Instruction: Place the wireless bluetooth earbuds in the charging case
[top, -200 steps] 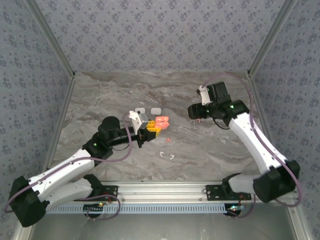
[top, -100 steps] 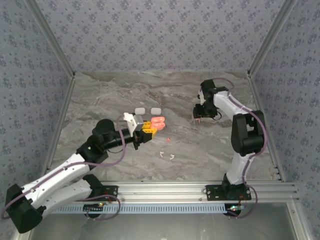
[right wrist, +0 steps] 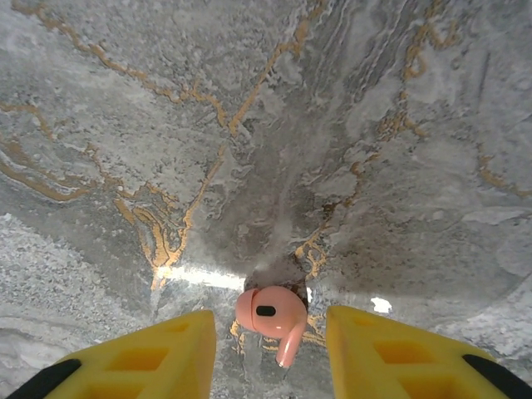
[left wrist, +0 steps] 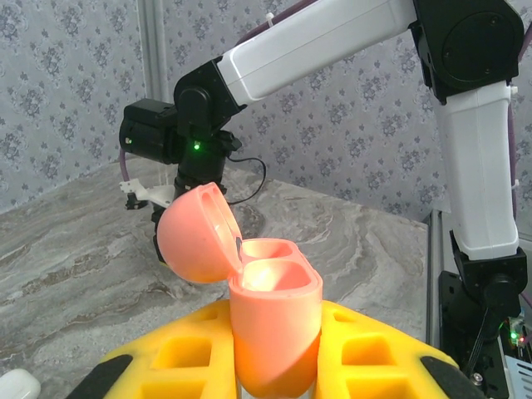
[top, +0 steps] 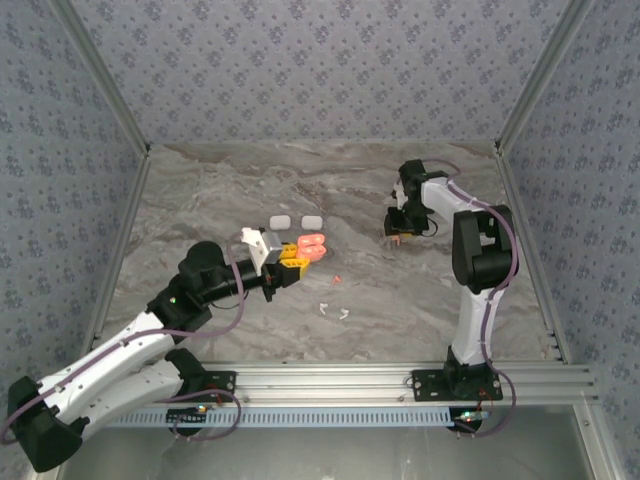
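A salmon-pink charging case (left wrist: 274, 324) stands upright between the yellow fingers (left wrist: 170, 353) of my left gripper (left wrist: 274, 366), which is shut on it. Its lid (left wrist: 193, 235) is flipped open and both wells look empty. From above, the case (top: 312, 245) sits left of centre at the tip of the left gripper (top: 292, 257). A pink earbud (right wrist: 270, 314) lies on the marble between the fingers (right wrist: 158, 357) of my right gripper (right wrist: 270, 353), with a gap on each side. The right gripper (top: 397, 232) points down at the right rear of the table.
Two closed white cases (top: 280, 221) (top: 311, 220) lie behind the pink case. Two white earbuds (top: 324, 307) (top: 343, 314) and a tiny pink one (top: 338, 279) lie at table centre. The right arm (left wrist: 316, 41) stays well clear of the held case. Walls close in the table.
The right arm folded in and its gripper came down over the pink earbud while its jaws narrowed. The left gripper drew back slightly to the left with the case.
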You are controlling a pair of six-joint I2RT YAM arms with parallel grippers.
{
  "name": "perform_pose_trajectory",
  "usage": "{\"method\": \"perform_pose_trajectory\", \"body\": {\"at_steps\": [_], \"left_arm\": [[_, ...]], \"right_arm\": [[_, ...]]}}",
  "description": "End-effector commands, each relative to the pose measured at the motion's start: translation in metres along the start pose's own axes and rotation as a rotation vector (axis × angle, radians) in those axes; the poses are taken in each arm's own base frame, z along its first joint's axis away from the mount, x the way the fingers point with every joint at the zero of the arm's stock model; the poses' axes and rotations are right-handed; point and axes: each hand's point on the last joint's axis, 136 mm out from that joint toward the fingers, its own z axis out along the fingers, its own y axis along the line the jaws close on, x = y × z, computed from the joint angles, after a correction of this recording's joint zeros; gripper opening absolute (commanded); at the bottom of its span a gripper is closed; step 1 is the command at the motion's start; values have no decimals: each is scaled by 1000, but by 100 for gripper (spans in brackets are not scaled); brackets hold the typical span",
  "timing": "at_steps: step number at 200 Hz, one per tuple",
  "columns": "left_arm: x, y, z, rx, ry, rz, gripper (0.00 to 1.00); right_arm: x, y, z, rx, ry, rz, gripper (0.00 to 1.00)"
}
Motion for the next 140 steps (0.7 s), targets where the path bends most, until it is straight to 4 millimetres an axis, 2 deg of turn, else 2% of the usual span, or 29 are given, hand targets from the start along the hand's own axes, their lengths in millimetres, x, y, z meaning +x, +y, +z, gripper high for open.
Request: {"method": "perform_pose_trajectory", "body": {"at_steps": [1,102,140], "left_arm": [[-5,-3,-2,5,-18,13,0],[-6,-2,-1,1,-11,15,0],[-6,-1,-1,-1,-11,14,0]], "right_arm": [[-1,0,4,-21,16,18,40],[5,-5,20,-23,50,23,30],[7,-3,21,-37,55,22,23]]}}
